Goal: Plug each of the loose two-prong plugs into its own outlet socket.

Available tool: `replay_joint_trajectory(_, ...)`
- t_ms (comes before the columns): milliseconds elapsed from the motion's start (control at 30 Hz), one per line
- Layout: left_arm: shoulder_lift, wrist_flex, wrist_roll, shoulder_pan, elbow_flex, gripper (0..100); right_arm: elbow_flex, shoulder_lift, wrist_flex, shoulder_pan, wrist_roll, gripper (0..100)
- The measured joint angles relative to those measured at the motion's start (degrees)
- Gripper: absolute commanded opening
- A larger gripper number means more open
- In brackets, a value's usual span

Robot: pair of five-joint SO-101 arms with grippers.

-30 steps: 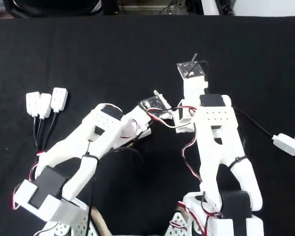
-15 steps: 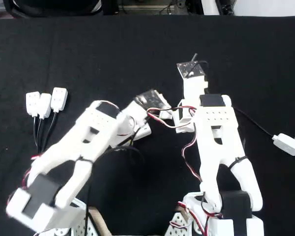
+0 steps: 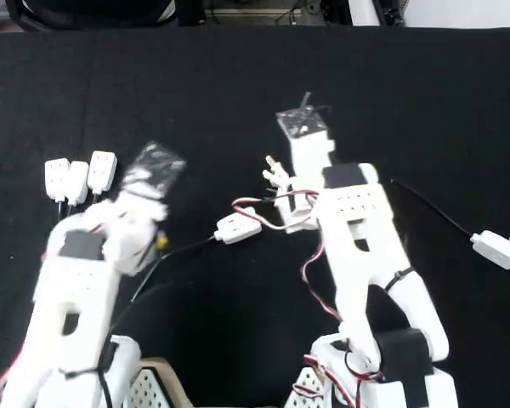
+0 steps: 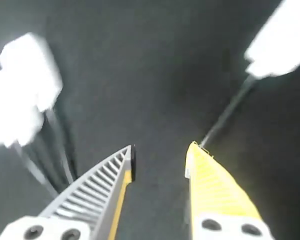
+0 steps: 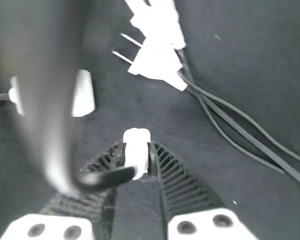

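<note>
Right edge of desk: one white connector with cord, lying loose. Mid-desk: a white corded block, also loose. Left edge: three white plugs side by side, with the left pincer released and just beside them. Beyond centre: right pincer clenched on a white plug.

arms white | servos black | wires red | left end effector grey-yellow
</note>
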Motion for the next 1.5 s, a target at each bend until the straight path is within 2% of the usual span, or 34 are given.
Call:
replay_joint_trajectory(233, -18.37, -0.09, 0.0, -11.87, 15.74, 18, -3.43, 0.0, -0.09, -7.03, 2.37, 1.1)
replay_joint_trajectory(333, -25.14, -4.13, -1.41, -15.21, 23.12, 18, -3.6, 0.0, -0.09, -10.9, 3.87, 1.1)
replay_joint_trajectory(467, -33.58, -6.33, -2.73, -16.18, 31.21, 18, -3.6, 0.0, -0.18, -13.98, 4.4, 1.1)
replay_joint_trajectory(767, -53.98, 3.16, -2.55, -16.35, 37.36, 18, 0.18, 0.0, -8.79, -14.51, 4.31, 1.1)
replay_joint_trajectory(967, -54.33, 3.78, -2.64, -16.35, 37.36, 18, 2.46, 0.0, -9.67, -17.58, 1.93, 1.1)
replay_joint_trajectory(1200, -54.33, 3.78, -2.64, -16.35, 37.36, 18, 3.52, 0.0, -10.29, -17.58, -0.97, 1.1)
replay_joint_trajectory(1500, -54.33, 3.78, -2.64, -16.35, 37.36, 18, 6.42, 0.0, -15.56, -13.01, -2.9, 1.1)
